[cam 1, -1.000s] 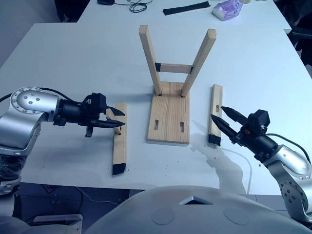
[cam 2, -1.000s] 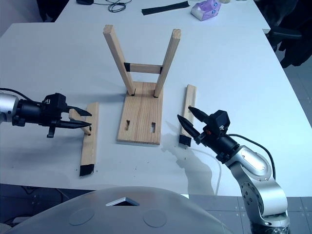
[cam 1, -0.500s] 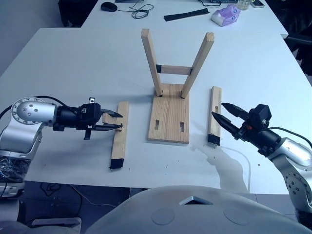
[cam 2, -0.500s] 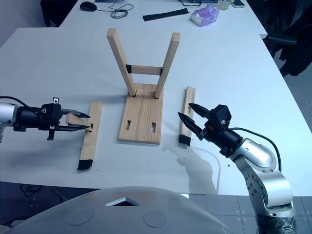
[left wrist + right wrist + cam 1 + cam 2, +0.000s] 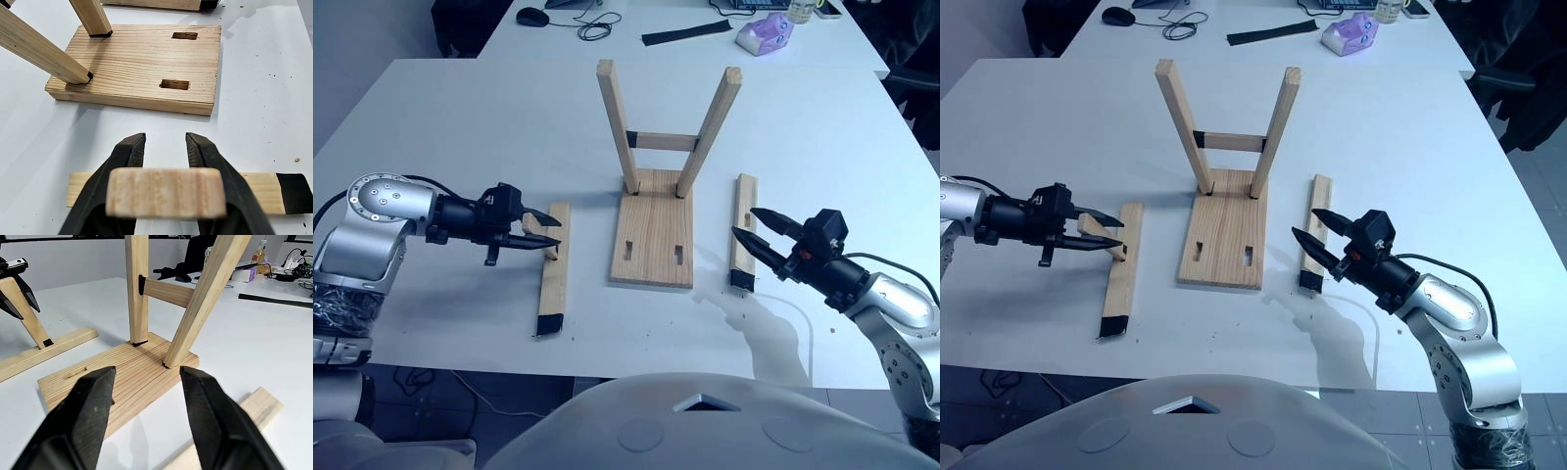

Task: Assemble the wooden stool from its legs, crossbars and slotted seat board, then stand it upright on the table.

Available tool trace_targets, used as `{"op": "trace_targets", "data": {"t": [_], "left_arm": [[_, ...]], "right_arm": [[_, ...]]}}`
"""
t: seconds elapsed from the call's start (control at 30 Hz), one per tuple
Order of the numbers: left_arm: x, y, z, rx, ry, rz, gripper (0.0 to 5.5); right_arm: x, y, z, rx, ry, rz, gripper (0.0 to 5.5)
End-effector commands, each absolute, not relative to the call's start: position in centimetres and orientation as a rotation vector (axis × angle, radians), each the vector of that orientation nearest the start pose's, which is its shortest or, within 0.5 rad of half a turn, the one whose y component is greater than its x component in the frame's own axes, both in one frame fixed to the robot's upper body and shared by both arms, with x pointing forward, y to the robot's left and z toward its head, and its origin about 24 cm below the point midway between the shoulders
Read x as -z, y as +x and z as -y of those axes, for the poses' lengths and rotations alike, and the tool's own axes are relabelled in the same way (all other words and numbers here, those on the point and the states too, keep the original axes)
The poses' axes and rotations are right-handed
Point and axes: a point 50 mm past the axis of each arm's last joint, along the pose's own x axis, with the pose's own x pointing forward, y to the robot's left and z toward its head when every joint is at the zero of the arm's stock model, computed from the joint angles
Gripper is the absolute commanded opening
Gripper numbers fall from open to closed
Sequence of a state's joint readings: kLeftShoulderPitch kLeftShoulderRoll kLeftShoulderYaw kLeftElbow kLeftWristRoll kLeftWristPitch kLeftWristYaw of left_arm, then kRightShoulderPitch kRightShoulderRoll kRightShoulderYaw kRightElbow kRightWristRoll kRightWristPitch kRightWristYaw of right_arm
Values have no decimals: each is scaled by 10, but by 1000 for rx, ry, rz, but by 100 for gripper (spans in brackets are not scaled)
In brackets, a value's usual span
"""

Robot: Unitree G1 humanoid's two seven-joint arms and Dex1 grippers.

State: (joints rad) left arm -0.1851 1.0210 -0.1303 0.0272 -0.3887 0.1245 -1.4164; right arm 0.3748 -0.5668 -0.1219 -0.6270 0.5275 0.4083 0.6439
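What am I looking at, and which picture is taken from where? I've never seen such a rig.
This is a humanoid robot with two arms. The two wide pictures come from cameras on its head, looking down at a white table; the two close ones come from its wrists. On the table lies a seat board with two legs and a crossbar standing in it, and two slots empty. The left fingers hold a short bar, its end apparently on the left loose leg lying beside the board. The right fingers are open near the right loose leg.
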Motion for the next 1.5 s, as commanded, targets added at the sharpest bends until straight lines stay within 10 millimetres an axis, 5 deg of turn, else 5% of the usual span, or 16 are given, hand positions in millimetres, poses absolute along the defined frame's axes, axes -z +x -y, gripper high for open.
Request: {"op": "trace_targets", "data": {"t": [0.03, 0.8, 1.03, 1.17, 1.27, 1.5], "left_arm": [[-78, 220, -257, 1378, 400, -679, 131], [-69, 219, -250, 1275, 258, -601, 131], [-12, 205, -271, 1102, 199, -667, 276], [-2, 204, -278, 1063, 219, -672, 329], [-8, 216, -276, 1025, 218, -601, 376], [-52, 245, -256, 1064, 81, -421, 376]], "right_arm": [[-97, 168, 196, -767, -80, -227, 241], [-98, 167, 201, -788, -113, -252, 241], [-98, 170, 203, -820, -129, -277, 241], [-99, 174, 205, -826, -147, -281, 241], [-99, 176, 206, -824, -155, -280, 241], [-98, 173, 206, -818, -160, -282, 241]]}}
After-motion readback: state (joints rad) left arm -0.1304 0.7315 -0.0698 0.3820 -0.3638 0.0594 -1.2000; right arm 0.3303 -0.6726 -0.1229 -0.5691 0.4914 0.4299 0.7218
